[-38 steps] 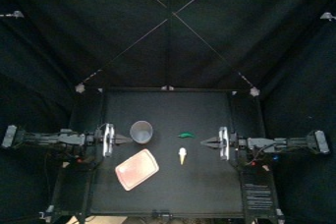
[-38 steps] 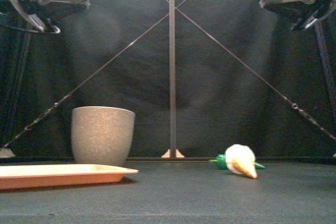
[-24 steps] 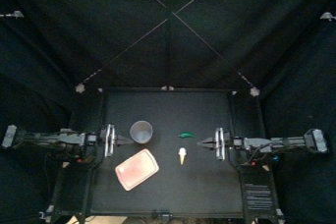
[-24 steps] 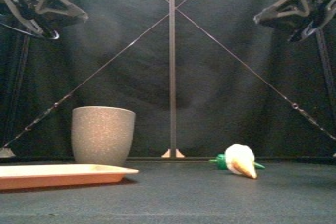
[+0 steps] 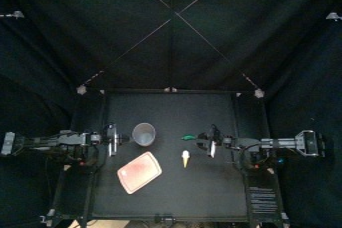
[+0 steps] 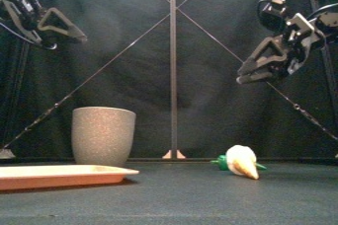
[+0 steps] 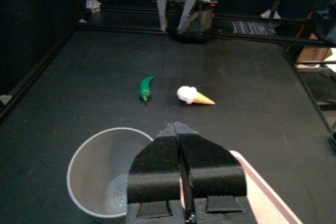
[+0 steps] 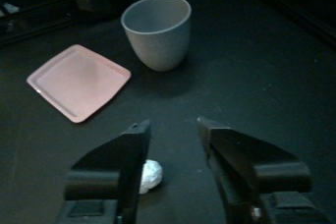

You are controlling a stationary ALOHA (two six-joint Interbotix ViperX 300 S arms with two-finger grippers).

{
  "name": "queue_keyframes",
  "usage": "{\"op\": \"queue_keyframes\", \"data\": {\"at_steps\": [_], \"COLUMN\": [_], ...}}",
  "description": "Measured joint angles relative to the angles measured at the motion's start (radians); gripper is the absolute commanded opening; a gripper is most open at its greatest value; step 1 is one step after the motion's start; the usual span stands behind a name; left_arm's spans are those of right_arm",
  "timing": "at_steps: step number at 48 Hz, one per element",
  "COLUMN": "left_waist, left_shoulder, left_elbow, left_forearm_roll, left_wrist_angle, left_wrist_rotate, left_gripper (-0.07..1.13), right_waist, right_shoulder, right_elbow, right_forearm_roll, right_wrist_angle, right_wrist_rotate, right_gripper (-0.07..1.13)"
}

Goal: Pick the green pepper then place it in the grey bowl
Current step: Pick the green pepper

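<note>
Taking the cup [image 5: 144, 133] as the hub: pepper [image 5: 190, 136] at its 3 o'clock, tray [image 5: 139, 173] at 6, toy [image 5: 185, 157] around 4, all apart.

Black back curtain [image 5: 171, 32], black side curtains [image 5: 40, 72]; small black table [image 5: 201, 187]

Right fingers [image 8: 116, 164] apart, left fingers [image 7: 160, 174] together
</note>
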Motion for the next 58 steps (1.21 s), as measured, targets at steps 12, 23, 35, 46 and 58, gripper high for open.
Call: {"op": "queue_keyframes", "data": {"at_steps": [12, 23, 35, 46, 58], "left_waist": [0.014, 0.02, 0.02, 0.021, 0.029], "left_shoulder": [0.0, 0.0, 0.0, 0.0, 0.0], "left_elbow": [0.0, 0.0, 0.003, 0.012, 0.02], "left_forearm_roll": [0.002, 0.008, 0.008, 0.008, 0.009], "left_wrist_angle": [0.0, -0.002, -0.002, -0.003, -0.037], "left_wrist_rotate": [0.002, 0.003, 0.002, 0.002, 0.0], "left_gripper": [0.06, 0.06, 0.06, 0.06, 0.06], "right_waist": [-0.049, -0.086, -0.103, -0.109, -0.14], "right_shoulder": [0.161, 0.353, 0.471, 0.495, 0.548], "right_elbow": [-0.029, -0.114, -0.173, -0.176, -0.186], "right_forearm_roll": [0.014, -0.078, -0.112, -0.121, -0.137], "right_wrist_angle": [0.032, 0.038, 0.087, 0.106, 0.104], "right_wrist_rotate": [-0.008, -0.005, -0.003, -0.009, -0.008], "right_gripper": [0.89, 0.89, 0.89, 0.89, 0.88]}}
